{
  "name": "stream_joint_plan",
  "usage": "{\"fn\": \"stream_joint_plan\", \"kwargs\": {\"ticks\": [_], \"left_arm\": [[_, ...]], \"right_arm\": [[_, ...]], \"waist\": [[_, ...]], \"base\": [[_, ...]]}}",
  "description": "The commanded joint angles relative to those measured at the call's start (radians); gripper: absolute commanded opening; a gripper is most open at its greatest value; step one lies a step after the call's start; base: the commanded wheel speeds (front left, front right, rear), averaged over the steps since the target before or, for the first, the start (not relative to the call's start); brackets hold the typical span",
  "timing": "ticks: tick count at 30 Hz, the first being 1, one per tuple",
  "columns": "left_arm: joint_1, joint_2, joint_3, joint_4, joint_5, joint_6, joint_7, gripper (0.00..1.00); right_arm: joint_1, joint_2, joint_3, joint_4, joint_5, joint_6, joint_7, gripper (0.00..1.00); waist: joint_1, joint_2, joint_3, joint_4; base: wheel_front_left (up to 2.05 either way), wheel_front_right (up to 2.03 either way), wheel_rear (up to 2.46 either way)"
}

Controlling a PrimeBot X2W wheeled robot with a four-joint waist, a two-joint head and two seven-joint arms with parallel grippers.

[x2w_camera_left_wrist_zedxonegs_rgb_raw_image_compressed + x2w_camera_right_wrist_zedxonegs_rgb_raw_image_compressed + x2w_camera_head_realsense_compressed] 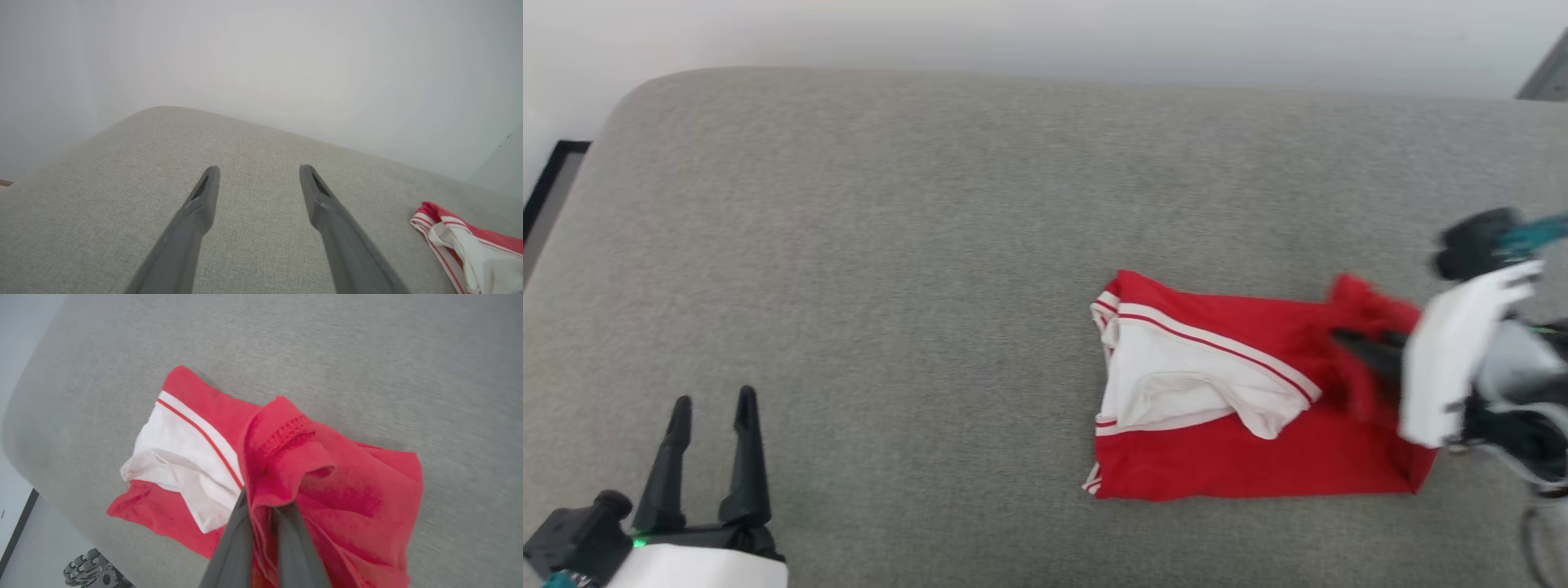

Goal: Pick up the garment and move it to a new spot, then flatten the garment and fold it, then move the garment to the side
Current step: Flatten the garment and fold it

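Gaping wide at the left, my left pincer stands well apart from the crumpled red jersey with white-striped trim and white fabric, which lies right of centre on the grey woven cushion. My right pincer pinches its red edge, with the fingertips buried in cloth and the arm blurred.

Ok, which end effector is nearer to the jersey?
Right. The right end effector is shut on the jersey's red edge; the left end effector hangs open over the cushion, far off to the jersey's left.
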Motion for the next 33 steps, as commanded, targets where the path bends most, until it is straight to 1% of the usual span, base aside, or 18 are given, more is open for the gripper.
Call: {"fn": "stream_joint_plan", "kwargs": {"ticks": [1, 3, 8, 11, 13, 14, 15, 16, 19, 21, 24, 28, 29, 33], "left_arm": [[-0.017, -0.004, -0.008, 0.001, 0.005, -0.003, -0.006, 1.0], [-0.021, -0.001, -0.023, 0.006, 0.0, -0.003, -0.006, 1.0], [-0.042, 0.002, -0.056, 0.017, -0.011, -0.003, -0.006, 1.0], [-0.051, 0.001, -0.074, 0.025, -0.015, -0.003, -0.006, 1.0], [-0.054, -0.001, -0.078, 0.028, -0.018, -0.003, -0.006, 1.0], [-0.056, -0.002, -0.078, 0.029, -0.019, -0.003, -0.006, 1.0], [-0.056, -0.002, -0.078, 0.03, -0.02, -0.003, -0.006, 1.0], [-0.055, -0.003, -0.076, 0.031, -0.022, -0.003, -0.006, 1.0], [-0.046, -0.002, -0.066, 0.033, -0.027, -0.003, -0.006, 1.0], [-0.032, -0.003, -0.055, 0.028, -0.028, -0.003, -0.006, 1.0], [-0.015, 0.0, -0.036, 0.02, -0.03, -0.003, -0.006, 1.0], [0.004, 0.003, -0.011, 0.01, -0.022, -0.003, -0.006, 1.0], [0.004, 0.003, -0.011, 0.01, -0.022, -0.003, -0.006, 1.0], [0.018, 0.012, 0.009, 0.002, -0.018, -0.003, -0.006, 1.0]], "right_arm": [[-0.021, 0.024, 0.037, -0.004, -0.005, 0.0, -0.002, 0.0], [-0.039, 0.052, 0.081, 0.008, -0.004, 0.0, -0.008, 0.0], [-0.094, 0.096, 0.189, 0.072, -0.024, 0.0, -0.04, 0.0], [-0.117, 0.109, 0.245, 0.125, -0.022, 0.0, -0.056, 0.0], [-0.134, 0.107, 0.276, 0.159, -0.029, 0.0, -0.065, 0.0], [-0.144, 0.105, 0.288, 0.173, -0.034, 0.0, -0.075, 0.27], [-0.151, 0.105, 0.295, 0.187, -0.036, 0.0, -0.084, 0.82], [-0.155, 0.105, 0.303, 0.196, -0.034, 0.0, -0.091, 1.0], [-0.167, 0.105, 0.306, 0.199, -0.008, 0.0, -0.102, 1.0], [-0.165, 0.1, 0.302, 0.176, 0.022, 0.0, -0.104, 1.0], [-0.148, 0.086, 0.268, 0.127, 0.048, 0.0, -0.133, 1.0], [-0.108, 0.057, 0.2, 0.072, 0.037, 0.0, -0.204, 1.0], [-0.108, 0.057, 0.2, 0.072, 0.037, 0.0, -0.204, 1.0], [-0.048, 0.033, 0.13, 0.024, 0.012, 0.0, -0.314, 1.0]], "waist": [[0.0, 0.0, 0.001, 0.021], [0.0, 0.0, 0.001, 0.039], [0.0, 0.0, -0.003, 0.084], [0.0, 0.0, -0.005, 0.106], [0.0, 0.0, -0.007, 0.115], [0.0, 0.0, -0.007, 0.117], [0.0, 0.0, -0.009, 0.119], [0.0, 0.0, -0.01, 0.12], [0.0, 0.0, -0.017, 0.113], [0.0, 0.0, -0.023, 0.1], [0.0, 0.0, -0.034, 0.074], [0.0, 0.0, -0.048, 0.03], [0.0, 0.0, -0.048, 0.03], [0.0, 0.0, -0.064, -0.017]], "base": [[0.0, 0.0, 0.0], [0.0, 0.0, 0.0], [0.0, 0.0, 0.0], [0.0, 0.0, 0.0], [0.0, 0.0, 0.0], [0.0, 0.0, 0.0], [0.0, 0.0, 0.0], [0.0, 0.0, 0.0], [0.0, 0.0, 0.0], [0.0, 0.0, 0.0], [0.0, 0.0, 0.0], [0.0, 0.0, 0.0], [0.0, 0.0, 0.0], [0.0, 0.0, 0.0]]}}
